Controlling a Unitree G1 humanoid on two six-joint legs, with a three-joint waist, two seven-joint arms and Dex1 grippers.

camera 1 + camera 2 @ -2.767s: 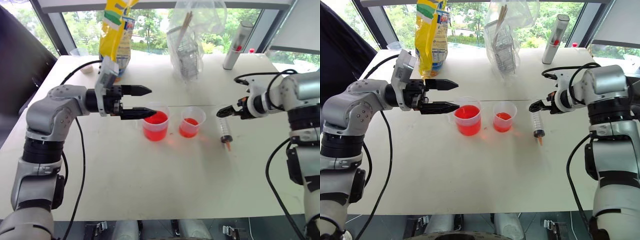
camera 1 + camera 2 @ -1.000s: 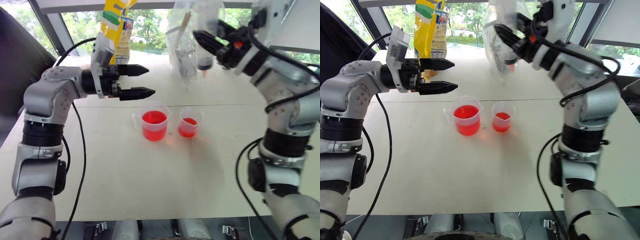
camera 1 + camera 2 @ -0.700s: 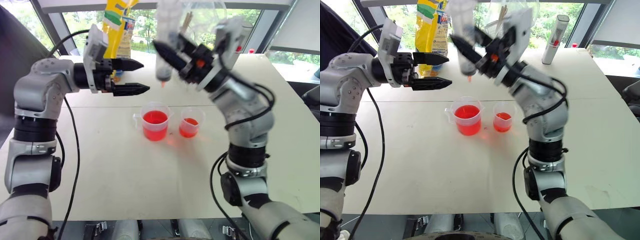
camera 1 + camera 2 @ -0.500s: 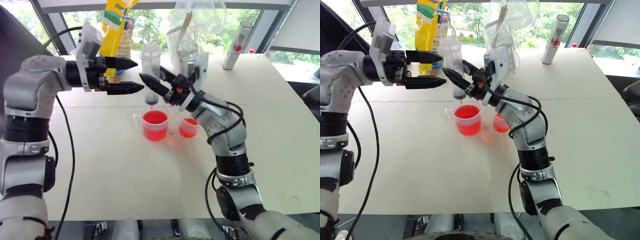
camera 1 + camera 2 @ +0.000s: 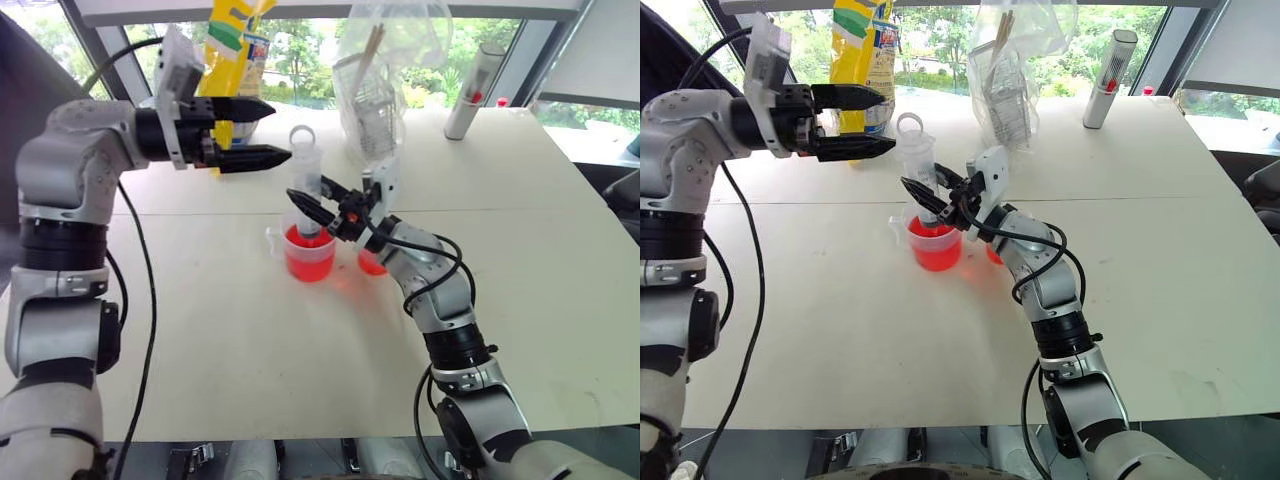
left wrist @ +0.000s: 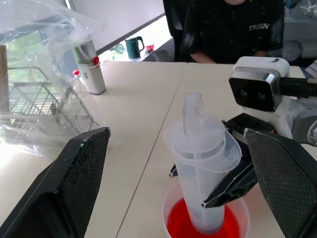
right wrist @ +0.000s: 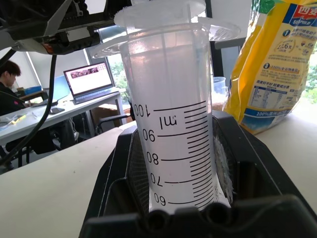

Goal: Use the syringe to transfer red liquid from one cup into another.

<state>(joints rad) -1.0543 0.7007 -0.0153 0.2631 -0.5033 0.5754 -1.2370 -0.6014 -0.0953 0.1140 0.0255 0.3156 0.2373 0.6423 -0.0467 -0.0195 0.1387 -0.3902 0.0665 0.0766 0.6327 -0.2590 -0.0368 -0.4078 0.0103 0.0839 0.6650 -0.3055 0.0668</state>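
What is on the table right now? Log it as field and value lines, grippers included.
syringe: upright, lower end inside the handled beaker, plunger ring on top
handled beaker: holds red liquid
small cup: beside the beaker, red liquid inside, partly behind the right arm
right gripper: shut on the syringe barrel
left gripper: open, holding nothing, above and beside the plunger ring
table: white; yellow bag, clear plastic bag and grey-white cylinder at the far edge
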